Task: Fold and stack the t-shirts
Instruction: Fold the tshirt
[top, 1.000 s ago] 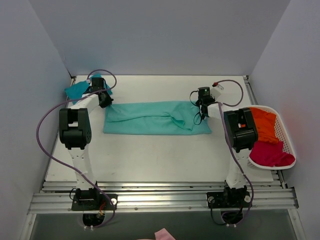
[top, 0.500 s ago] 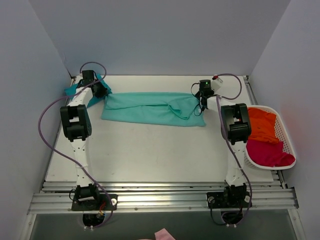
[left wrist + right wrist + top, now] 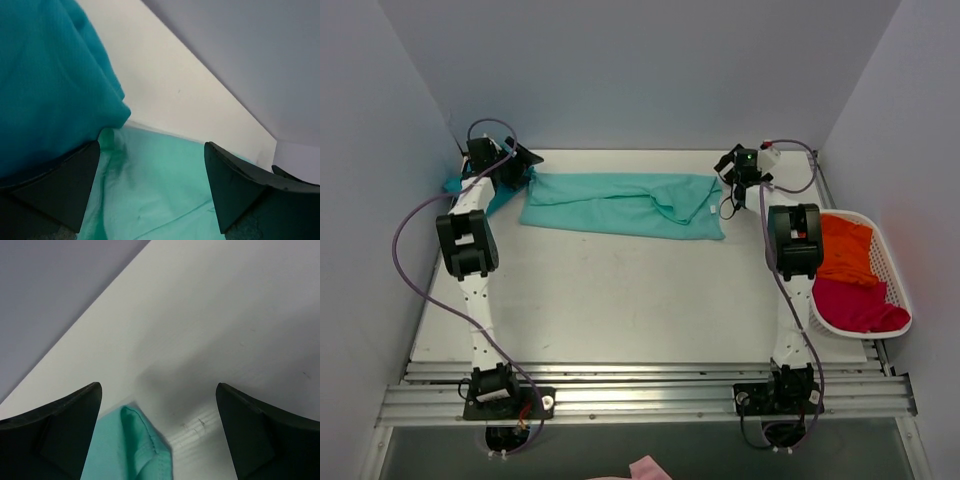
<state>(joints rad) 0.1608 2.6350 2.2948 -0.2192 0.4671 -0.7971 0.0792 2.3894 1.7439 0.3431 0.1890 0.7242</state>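
My left pincer point(image 3: 152, 146) and my right pincer point(image 3: 159, 386) are both wide open and hold nothing. The mint-green t-shirt point(image 3: 620, 203) lies as a long strip at the far side of the table point(image 3: 620, 300), the teal t-shirt point(image 3: 503, 198) beside its left end.

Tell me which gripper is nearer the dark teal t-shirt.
Left. The left gripper is beside the dark teal t-shirt in the far-left corner; the right gripper is off the mint-green t-shirt's opposite end.

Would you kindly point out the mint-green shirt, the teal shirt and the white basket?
mint-green shirt point(image 3: 610, 203): top view, its middle.
teal shirt point(image 3: 45, 90): left wrist view, main bulk.
white basket point(image 3: 892, 266): top view, right rim.
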